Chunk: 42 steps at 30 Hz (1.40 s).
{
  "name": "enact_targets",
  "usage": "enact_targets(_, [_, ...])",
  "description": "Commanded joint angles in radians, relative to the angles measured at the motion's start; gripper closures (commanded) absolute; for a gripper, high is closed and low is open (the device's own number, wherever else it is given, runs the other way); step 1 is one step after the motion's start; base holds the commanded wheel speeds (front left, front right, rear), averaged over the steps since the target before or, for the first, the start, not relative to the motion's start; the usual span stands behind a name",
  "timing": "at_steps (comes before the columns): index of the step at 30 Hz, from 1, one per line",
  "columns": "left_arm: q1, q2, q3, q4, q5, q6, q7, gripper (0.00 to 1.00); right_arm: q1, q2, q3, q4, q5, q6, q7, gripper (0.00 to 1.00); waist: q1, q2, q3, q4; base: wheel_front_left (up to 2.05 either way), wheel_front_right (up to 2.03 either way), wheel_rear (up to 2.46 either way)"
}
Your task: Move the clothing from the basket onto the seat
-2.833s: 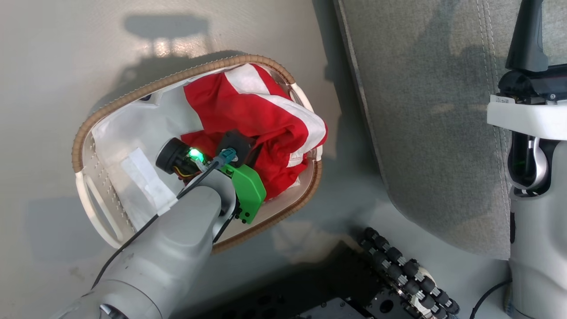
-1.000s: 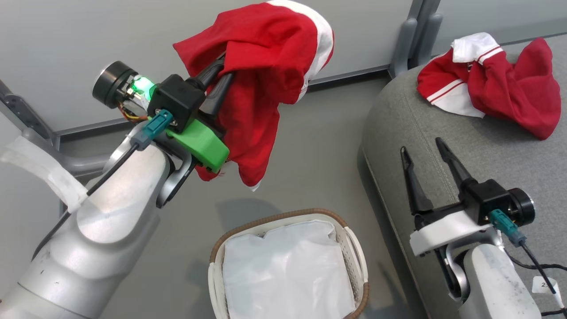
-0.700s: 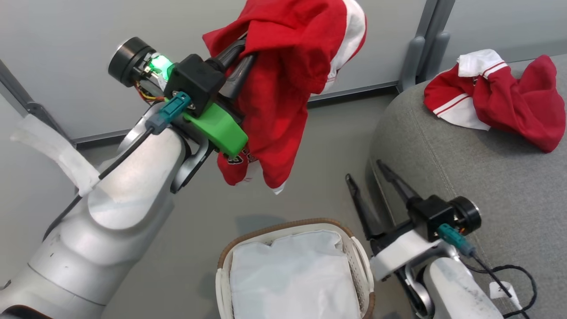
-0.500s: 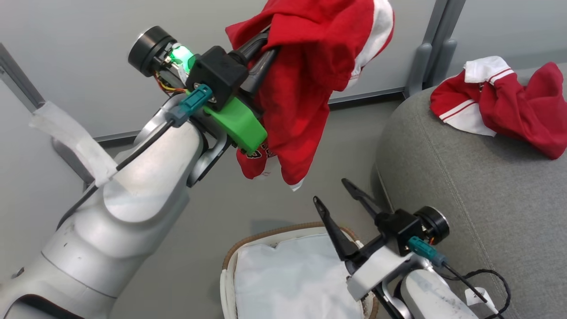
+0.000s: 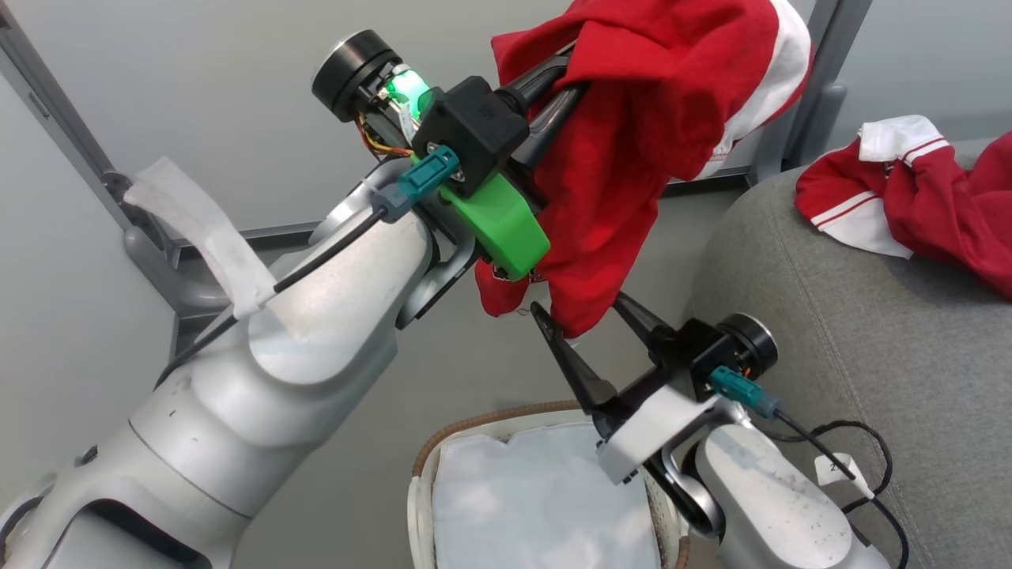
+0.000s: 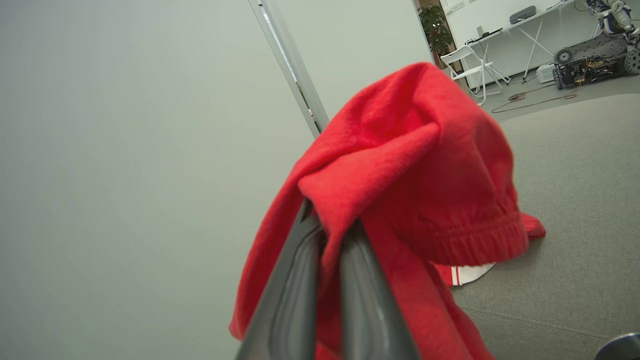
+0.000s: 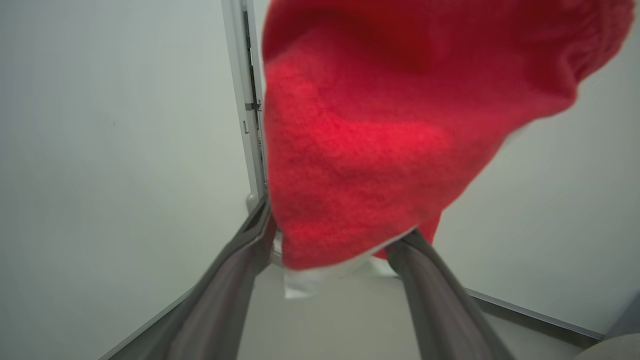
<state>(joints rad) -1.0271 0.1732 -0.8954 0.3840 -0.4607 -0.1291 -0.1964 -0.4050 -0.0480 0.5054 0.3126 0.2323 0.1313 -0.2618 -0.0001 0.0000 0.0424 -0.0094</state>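
Beside the seat (image 5: pixel 830 316), left claw (image 6: pixel 321 231) clamps red clothing (image 5: pixel 656 103); right claw (image 5: pixel 579 305) spreads wide around its hem.

Looked like a robotics lab or test bay. Walled off by plain grey partition panels (image 5: pixel 198 103) on metal posts (image 6: pixel 290 70). Past the panel edge, caught in the left wrist view: a white folding chair (image 6: pixel 470 62), a white desk (image 6: pixel 500 30) on crossed legs with some gear on top, and a potted plant (image 6: pixel 432 22). Also spotted a tracked machine (image 6: pixel 585 62) parked on the floor, with loose cables (image 6: pixel 525 102) trailing beside it. Bare grey floor (image 5: pixel 474 356) all over. Furnished otherwise with one grey upholstered seat (image 5: pixel 830 332), set against the panels.
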Motion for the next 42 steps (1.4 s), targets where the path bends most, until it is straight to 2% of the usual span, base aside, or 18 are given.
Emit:
enact_targets(1, [-0.01, -0.004, -0.002, 0.001, -0.01, -0.003, -0.01, 1.0, -0.016, -0.004, -0.015, -0.002, 0.004, -0.001, -0.005, 0.0, 0.0001, 0.0, 0.001, 0.003, 0.0, 0.0, 0.0])
enact_targets(3, [-0.003, -0.006, -0.006, 0.002, -0.016, -0.003, -0.016, 1.0, -0.031, -0.004, -0.031, -0.005, -0.003, -0.001, -0.005, 0.0, 0.0001, 0.0, 0.002, 0.005, 0.0, 0.0, 0.0])
enact_targets(5, [0.005, -0.006, -0.008, 0.004, -0.021, -0.003, -0.019, 1.0, -0.042, -0.004, -0.051, -0.013, -0.008, -0.001, -0.005, 0.59, 0.0001, 0.0, 0.003, 0.008, 0.0, 0.0, 0.0])
enact_targets(7, [0.015, -0.002, -0.008, 0.007, -0.026, -0.003, -0.025, 1.0, -0.045, -0.004, -0.068, -0.015, -0.012, -0.001, -0.005, 0.97, 0.0001, 0.0, 0.005, 0.008, 0.0, 0.0, 0.0])
enact_targets(8, [0.02, 0.0, -0.007, 0.01, -0.03, -0.002, -0.026, 1.0, -0.048, -0.004, -0.076, -0.017, -0.013, -0.001, -0.005, 1.0, 0.0001, 0.0, 0.006, 0.008, 0.0, 0.0, 0.0])
enact_targets(24, [0.123, 0.026, 0.022, 0.048, -0.096, 0.024, -0.046, 1.0, -0.017, -0.004, -0.178, -0.07, -0.021, -0.001, -0.005, 1.0, 0.0001, 0.0, 0.038, -0.018, 0.0, 0.0, 0.0])
enact_targets(25, [0.133, 0.026, 0.022, 0.052, -0.101, 0.024, -0.047, 0.97, -0.016, -0.004, -0.187, -0.074, -0.021, -0.001, -0.005, 1.0, 0.0001, 0.0, 0.04, -0.019, 0.0, 0.0, 0.0])
enact_targets(26, [0.145, 0.027, 0.023, 0.057, -0.105, 0.025, -0.05, 0.64, -0.015, -0.004, -0.196, -0.077, -0.021, -0.001, -0.005, 1.0, 0.0001, 0.0, 0.042, -0.02, 0.0, 0.0, 0.0])
enact_targets(27, [0.156, 0.028, 0.023, 0.062, -0.109, 0.024, -0.05, 0.43, -0.016, -0.004, -0.205, -0.081, -0.021, -0.001, -0.005, 1.0, 0.0001, 0.0, 0.044, -0.021, 0.0, 0.0, 0.0])
enact_targets(28, [0.167, 0.03, 0.021, 0.066, -0.111, 0.023, -0.053, 0.05, -0.017, -0.004, -0.218, -0.086, -0.024, -0.001, -0.005, 1.0, 0.0001, 0.0, 0.046, -0.023, 0.0, 0.0, 0.0])
enact_targets(29, [0.191, 0.029, 0.026, 0.077, -0.117, 0.028, -0.058, 0.0, -0.017, -0.004, -0.242, -0.092, -0.028, -0.001, -0.005, 1.0, 0.0001, 0.0, 0.049, -0.025, 0.0, 0.0, 0.0])
enact_targets(42, [0.359, 0.027, 0.078, 0.112, -0.131, 0.038, -0.069, 0.0, 0.018, -0.004, -0.396, -0.128, -0.088, -0.001, -0.005, 1.0, 0.0001, 0.0, 0.065, -0.04, 0.0, 0.0, 0.0])
